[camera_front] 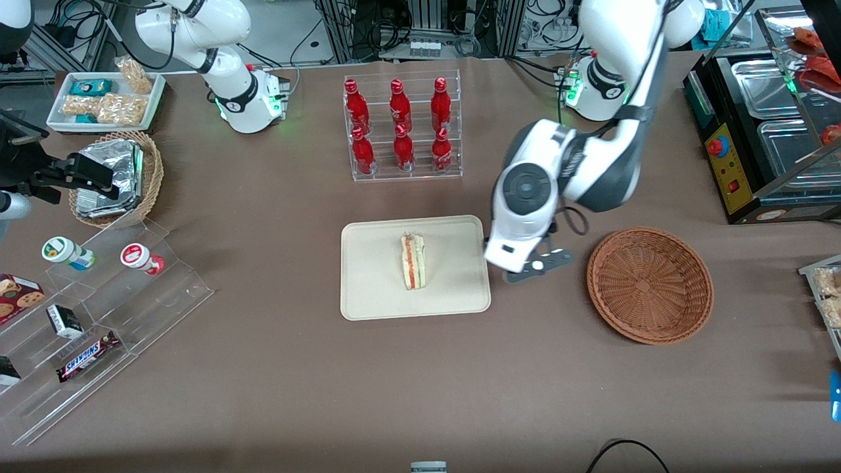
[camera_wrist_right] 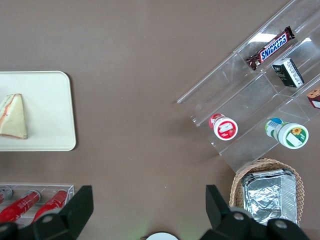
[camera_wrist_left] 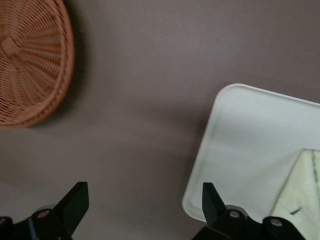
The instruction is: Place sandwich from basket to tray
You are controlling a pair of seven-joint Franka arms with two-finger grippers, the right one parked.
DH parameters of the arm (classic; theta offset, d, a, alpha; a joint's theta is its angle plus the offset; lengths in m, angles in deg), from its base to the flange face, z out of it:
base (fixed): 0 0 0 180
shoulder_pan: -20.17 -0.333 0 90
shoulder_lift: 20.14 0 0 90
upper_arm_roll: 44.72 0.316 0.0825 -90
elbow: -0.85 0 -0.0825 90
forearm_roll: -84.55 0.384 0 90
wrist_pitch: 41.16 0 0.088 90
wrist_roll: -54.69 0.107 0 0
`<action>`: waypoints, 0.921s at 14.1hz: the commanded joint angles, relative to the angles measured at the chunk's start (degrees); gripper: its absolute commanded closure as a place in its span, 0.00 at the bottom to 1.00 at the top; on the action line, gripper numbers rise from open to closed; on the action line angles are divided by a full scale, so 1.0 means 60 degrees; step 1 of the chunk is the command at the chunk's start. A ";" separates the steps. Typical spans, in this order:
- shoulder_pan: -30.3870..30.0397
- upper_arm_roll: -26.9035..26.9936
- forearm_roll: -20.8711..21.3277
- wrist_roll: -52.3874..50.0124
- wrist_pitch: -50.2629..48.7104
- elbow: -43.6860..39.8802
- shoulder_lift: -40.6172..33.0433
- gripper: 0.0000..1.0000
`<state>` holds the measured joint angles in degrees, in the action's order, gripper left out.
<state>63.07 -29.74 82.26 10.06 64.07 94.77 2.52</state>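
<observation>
The sandwich point(camera_front: 413, 261), a pale wedge with red and green filling, lies on the cream tray point(camera_front: 368, 282). It also shows in the wrist views as the sandwich point(camera_wrist_left: 300, 192) point(camera_wrist_right: 13, 118) on the tray point(camera_wrist_left: 250, 135) point(camera_wrist_right: 47, 107). The reddish-brown wicker basket point(camera_front: 649, 284) point(camera_wrist_left: 30, 60) stands empty toward the working arm's end of the table. My gripper point(camera_front: 511, 263) point(camera_wrist_left: 144, 205) hangs above the bare tablecloth between tray and basket, close to the tray's edge. It is open and holds nothing.
A clear rack of red bottles point(camera_front: 402, 128) stands farther from the front camera than the tray. Toward the parked arm's end are a tan basket of foil packets point(camera_front: 121, 177), a white snack tray point(camera_front: 105, 98) and an acrylic step shelf point(camera_front: 98, 309). A black food warmer point(camera_front: 769, 131) stands at the working arm's end.
</observation>
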 commanded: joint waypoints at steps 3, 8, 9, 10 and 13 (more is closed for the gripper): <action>0.0073 0.0857 -0.0013 0.1370 -0.0353 0.1262 -0.1780 0.00; -0.2413 -0.0530 -0.0013 0.3377 -0.1525 0.1220 -0.2706 0.00; -0.3012 -0.0997 0.0002 0.3831 -0.1759 0.1206 -0.2925 0.00; -0.3656 -0.1393 0.0016 0.4227 -0.1950 0.1206 -0.3116 0.00; -0.5459 -0.2638 0.0031 0.5603 -0.2580 0.1090 -0.3585 0.00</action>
<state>36.78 -40.50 82.26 38.85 50.63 100.45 -16.00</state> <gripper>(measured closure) 0.000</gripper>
